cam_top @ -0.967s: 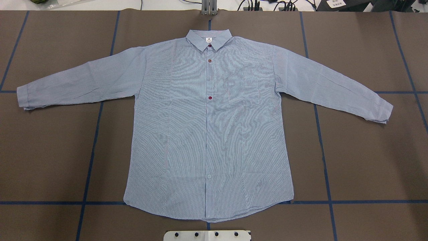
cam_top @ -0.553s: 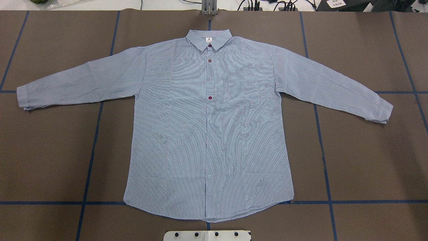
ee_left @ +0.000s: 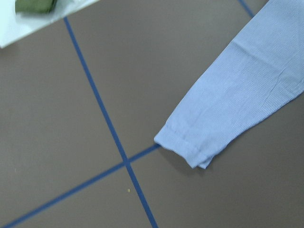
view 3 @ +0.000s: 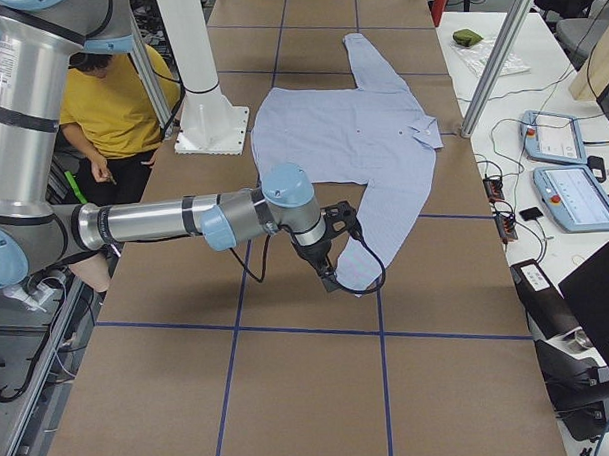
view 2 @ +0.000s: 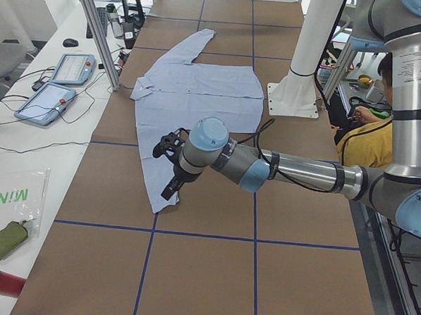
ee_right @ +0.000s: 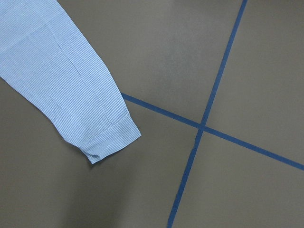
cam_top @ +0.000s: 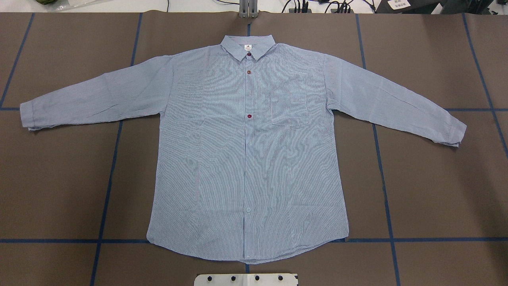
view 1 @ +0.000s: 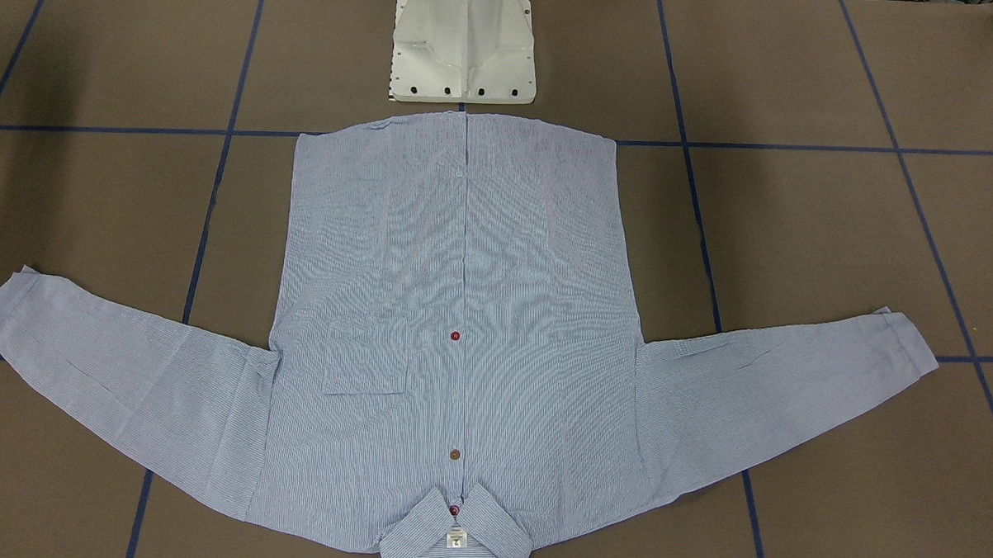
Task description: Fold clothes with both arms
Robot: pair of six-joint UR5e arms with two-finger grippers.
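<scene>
Across the front-facing view, the shirt (view 1: 454, 310) is seen laid flat and buttoned on the table (view 1: 795, 240), with the collar (view 1: 454, 534) at the bottom edge and the hem (view 1: 510, 127) just below the pedestal (view 1: 463, 47) at the top. Both sleeves (view 1: 129, 382) are spread toward the left and right edges, and no arm is shown. From overhead, the collar is placed at top centre, the left cuff (cam_top: 28, 116) at the left edge and the right cuff (cam_top: 456, 136) at the right edge; no fold has been made, and no gripper is shown. At the centre of the exterior left view, the left arm (view 2: 294, 169) is stretched across the frame and the left gripper (view 2: 169, 189) is held over the left cuff; whether its jaws are wide or narrow cannot be told, but no cloth is touched. At the centre of the exterior right view, the right arm (view 3: 154, 218) is stretched likewise, with the right gripper (view 3: 331, 280) over the right cuff; its jaws cannot be read either. By the left wrist camera, the left cuff is caught right of centre beside crossing tape (ee_left: 109, 128); by the right wrist camera, the right cuff is caught left of centre. The opening step is judged to be in hand: the approach to the cuffs. Next, each gripper would need to be lowered and closed on its cuff, so that the sleeves can be carried in over the body.
</scene>
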